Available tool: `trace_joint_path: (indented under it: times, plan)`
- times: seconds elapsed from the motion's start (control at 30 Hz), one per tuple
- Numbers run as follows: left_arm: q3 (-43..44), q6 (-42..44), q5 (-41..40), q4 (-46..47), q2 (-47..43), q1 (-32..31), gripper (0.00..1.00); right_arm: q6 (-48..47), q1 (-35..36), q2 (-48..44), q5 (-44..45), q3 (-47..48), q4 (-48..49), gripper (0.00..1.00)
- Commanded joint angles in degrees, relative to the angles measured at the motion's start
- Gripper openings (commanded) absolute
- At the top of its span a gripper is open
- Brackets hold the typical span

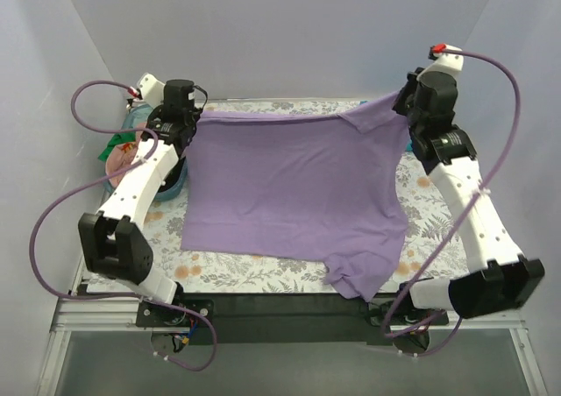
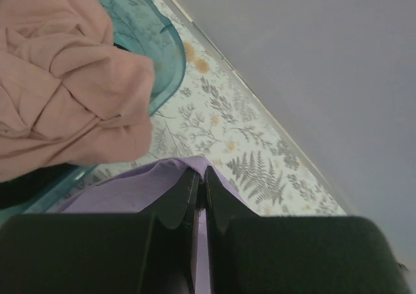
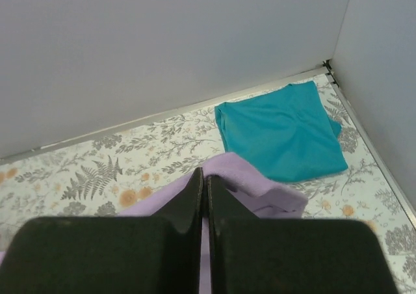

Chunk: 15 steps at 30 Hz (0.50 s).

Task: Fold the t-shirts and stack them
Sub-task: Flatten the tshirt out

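Lavender t-shirt (image 1: 294, 186) spread across tabletop (image 1: 228, 269), far edge raised taut. Left hand (image 2: 203, 172) clamped on its left end, right hand (image 3: 203, 172) clamped on right end. Folded teal t-shirt (image 3: 283, 134) in far right corner. Salmon-pink t-shirt (image 2: 58, 79) heaped in basket (image 2: 168, 47), left edge.

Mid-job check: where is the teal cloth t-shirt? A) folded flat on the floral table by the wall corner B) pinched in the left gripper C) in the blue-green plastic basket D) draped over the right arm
A: the right wrist view shows the teal cloth t-shirt lying folded on the floral table near the wall corner, beyond the right gripper, which is shut on the lavender-purple cloth t-shirt.
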Motion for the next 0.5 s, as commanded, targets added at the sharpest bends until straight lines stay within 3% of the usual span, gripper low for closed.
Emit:
trace_joint_path:
  times: [0.0, 0.23, 0.47]
  plan:
    - [6.6, 4.4, 0.5, 8.8, 3.4, 2.3, 0.0, -6.0, -1.4, 7.0, -1.2, 4.4, 17.6, 0.01]
    - [7.1, 7.7, 1.6, 13.0, 8.4, 2.4, 0.0, -7.3, -2.0, 15.3, -2.2, 9.1, 18.6, 0.01]
    - [2.9, 6.9, 3.8, 12.9, 6.0, 2.5, 0.0, -7.0, -2.0, 9.2, -1.1, 2.9, 18.5, 0.01]
